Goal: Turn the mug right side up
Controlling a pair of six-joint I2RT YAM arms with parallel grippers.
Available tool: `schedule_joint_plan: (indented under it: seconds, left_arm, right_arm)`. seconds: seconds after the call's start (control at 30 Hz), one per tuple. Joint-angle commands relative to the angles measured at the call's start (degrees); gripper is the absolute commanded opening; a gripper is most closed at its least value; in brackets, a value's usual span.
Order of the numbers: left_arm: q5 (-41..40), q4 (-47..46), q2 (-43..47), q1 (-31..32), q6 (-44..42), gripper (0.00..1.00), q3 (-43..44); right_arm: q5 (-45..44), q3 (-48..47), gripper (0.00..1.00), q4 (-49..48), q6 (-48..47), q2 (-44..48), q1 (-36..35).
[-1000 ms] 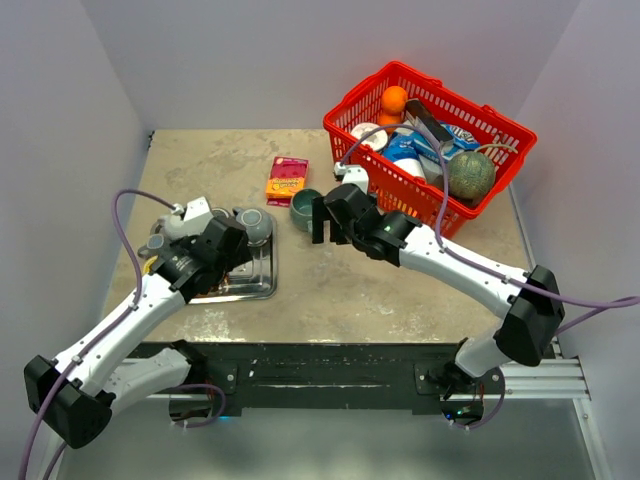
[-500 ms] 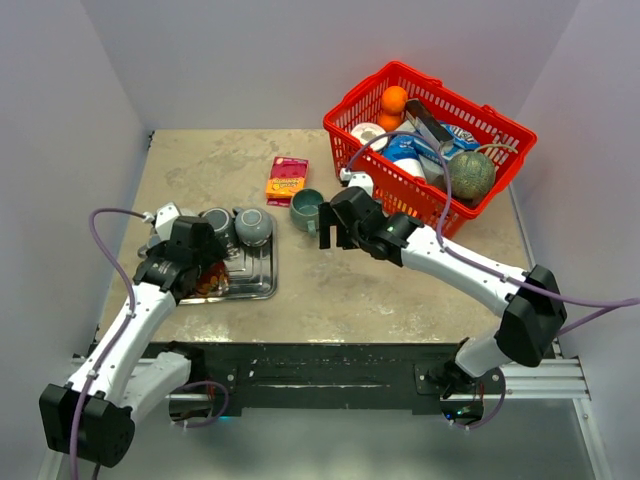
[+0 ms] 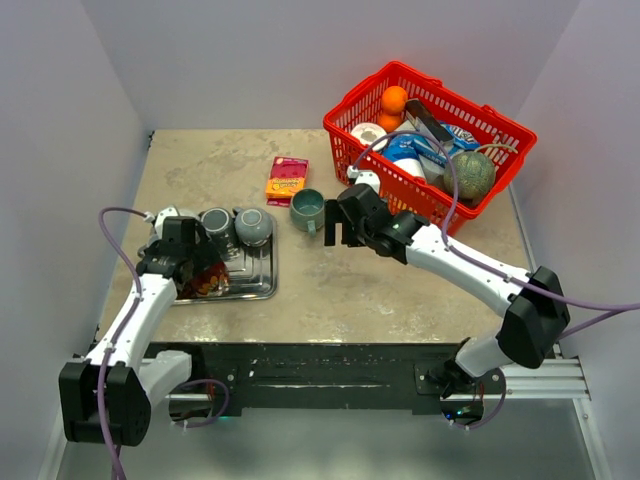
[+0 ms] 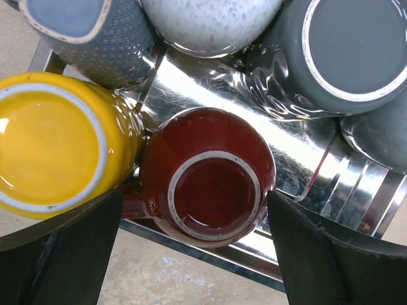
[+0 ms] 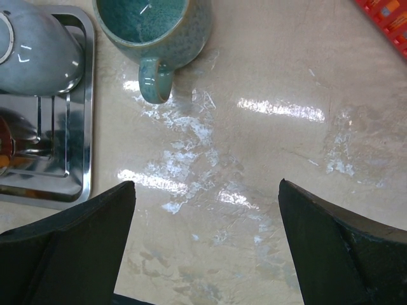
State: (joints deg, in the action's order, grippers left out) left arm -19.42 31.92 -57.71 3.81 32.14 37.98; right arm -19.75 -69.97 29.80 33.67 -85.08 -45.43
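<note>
Overhead and wrist views, read from left to right.

**Left:** The left gripper (image 4: pixel 194 203) hangs over the near-left part of the metal tray (image 3: pixel 256 278), its jaws spread wide and holding nothing. A second ago it was over the tray's middle, and the arm has since drawn back toward the left edge of the desk (image 3: pixel 350 290). Directly beneath it and between the fingers sits the red mug (image 4: pixel 213 184), base up, with its handle toward the yellow mug (image 4: pixel 54 136), which touches it on the left. Further back on the tray are a blue-grey mug (image 4: pixel 95 32), a white speckled mug (image 4: pixel 210 22) and a dark grey mug (image 4: pixel 343 51), all inverted.

**Centre:** The teal mug (image 5: pixel 156 25) stands right side up on the bare desk, just off the tray's far-right corner. Its mouth is open to the camera and its handle points toward the near edge of the desk. It stands about where it did a second ago. A small pink and orange packet (image 3: pixel 287 178) lies behind it.

**Right:** The right gripper (image 5: pixel 206 184) is released and empty, near the teal mug but clear of it. It has backed off slightly to the right. The red basket (image 3: pixel 362 92) of groceries sits at the far-right corner.
</note>
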Motion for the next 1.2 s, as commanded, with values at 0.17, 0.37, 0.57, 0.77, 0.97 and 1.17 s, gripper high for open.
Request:
schedule_joint_plan:
  seconds: [0.17,0.37,0.57,0.77,0.97,1.17]
  left_arm:
    - [6.1,-5.1,-0.7,-1.2,-0.1,0.99,-2.7]
    - [9.8,-5.1,-0.6,-1.2,1.9,0.99,-3.0]
    - [16.8,-8.7,1.0,-1.1,5.3,0.99,-6.4]
    - [24.2,-12.7,0.3,-1.1,6.6,0.98,-7.6]
    - [25.8,-9.3,2.9,-1.0,4.0,0.99,-5.7]
    - [28.9,-6.2,4.7,1.3,4.7,0.99,-5.9]
  right_arm:
    - [0.0,0.4,0.97,-0.4,1.1,2.9,0.9]
    - [0.2,0.4,0.97,-0.6,1.2,2.8,1.2]
    - [0.9,0.7,0.97,-1.1,1.3,2.8,1.2]
    - [1.8,1.0,0.97,-1.5,1.4,2.4,1.3]
    - [2.5,1.2,0.97,-1.6,1.5,2.3,1.4]
    - [3.2,1.6,0.97,-2.1,1.6,2.1,1.3]
